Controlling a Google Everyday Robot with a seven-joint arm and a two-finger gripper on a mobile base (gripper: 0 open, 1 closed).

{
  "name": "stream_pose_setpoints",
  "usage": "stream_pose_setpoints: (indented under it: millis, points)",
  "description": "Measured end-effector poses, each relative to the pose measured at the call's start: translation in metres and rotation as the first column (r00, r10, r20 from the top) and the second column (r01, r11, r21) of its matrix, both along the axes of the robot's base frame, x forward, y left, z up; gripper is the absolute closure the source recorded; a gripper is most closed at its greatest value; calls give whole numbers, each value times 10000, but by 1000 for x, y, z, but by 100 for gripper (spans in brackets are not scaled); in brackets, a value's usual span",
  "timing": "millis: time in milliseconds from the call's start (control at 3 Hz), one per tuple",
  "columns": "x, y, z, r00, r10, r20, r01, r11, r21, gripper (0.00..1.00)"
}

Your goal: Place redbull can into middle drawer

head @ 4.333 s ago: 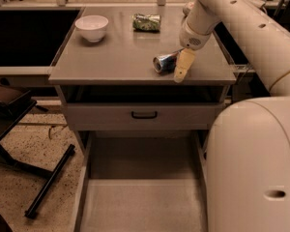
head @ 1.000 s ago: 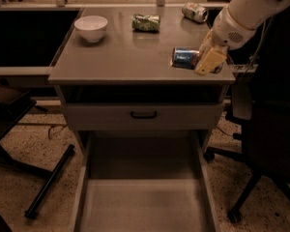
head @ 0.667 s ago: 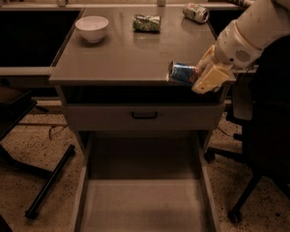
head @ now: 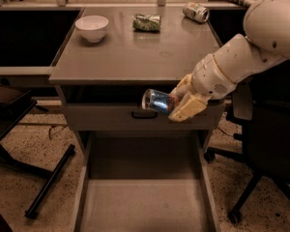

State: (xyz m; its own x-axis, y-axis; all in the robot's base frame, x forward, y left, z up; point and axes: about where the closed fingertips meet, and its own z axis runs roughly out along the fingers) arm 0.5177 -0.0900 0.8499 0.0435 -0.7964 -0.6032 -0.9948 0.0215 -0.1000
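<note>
Just off the table's [head: 135, 62] front-right edge, gripper [head: 181, 103] clamps redbull can [head: 157, 101] sideways, clear of the tabletop, above open middle drawer [head: 140, 204] for lowering.

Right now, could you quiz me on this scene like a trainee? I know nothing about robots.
1. True or false: the redbull can lies on the floor of the middle drawer.
2. What does the gripper hold? A nothing; B the redbull can; C a spoon.
3. How many things rest on the table top?
Key: 1 false, it is held in the air above the open drawer, before the shut drawer front. 2 B. 3 three: white bowl, green packet, green and white can.
</note>
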Motion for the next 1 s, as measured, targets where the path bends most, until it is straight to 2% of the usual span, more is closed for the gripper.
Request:
stream_pose_setpoints:
  millis: [333,667,1000]
  points:
    - [0,0,0,10000,1,-1,-1,10000,1,100]
    - [-3,4,-12,9997,14,-250,-9,9998,180,100]
    - [-11,9,-58,9961,-200,-859,285,9947,992,100]
